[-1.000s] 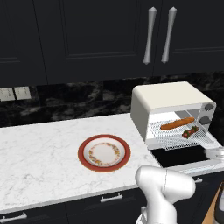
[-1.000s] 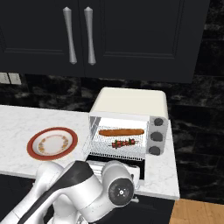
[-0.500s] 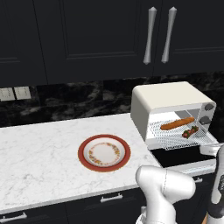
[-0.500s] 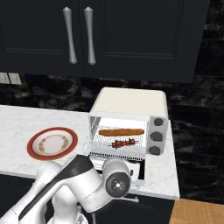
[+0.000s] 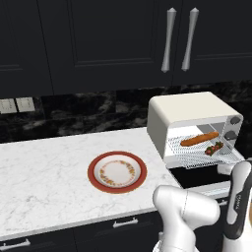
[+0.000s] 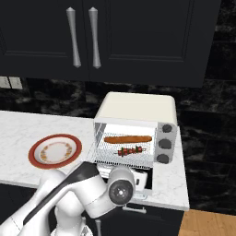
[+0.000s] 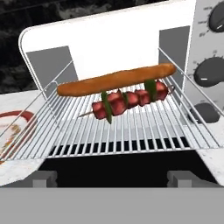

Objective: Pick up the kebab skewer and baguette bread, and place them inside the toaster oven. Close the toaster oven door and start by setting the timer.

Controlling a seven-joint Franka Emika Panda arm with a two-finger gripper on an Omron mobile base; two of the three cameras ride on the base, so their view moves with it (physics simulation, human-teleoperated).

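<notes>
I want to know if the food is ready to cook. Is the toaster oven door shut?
No, the toaster oven door hangs open, and the baguette bread and kebab skewer lie uncovered on the rack.

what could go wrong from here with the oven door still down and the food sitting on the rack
1. The wire rack sticks out past the toaster oven mouth, so lifting the toaster oven door may jam against it.
2. The kebab skewer lies near the rack's front, beside the baguette bread; a bump could roll it off.
3. The open gripper sits low at the door edge and might slip off it.
</notes>
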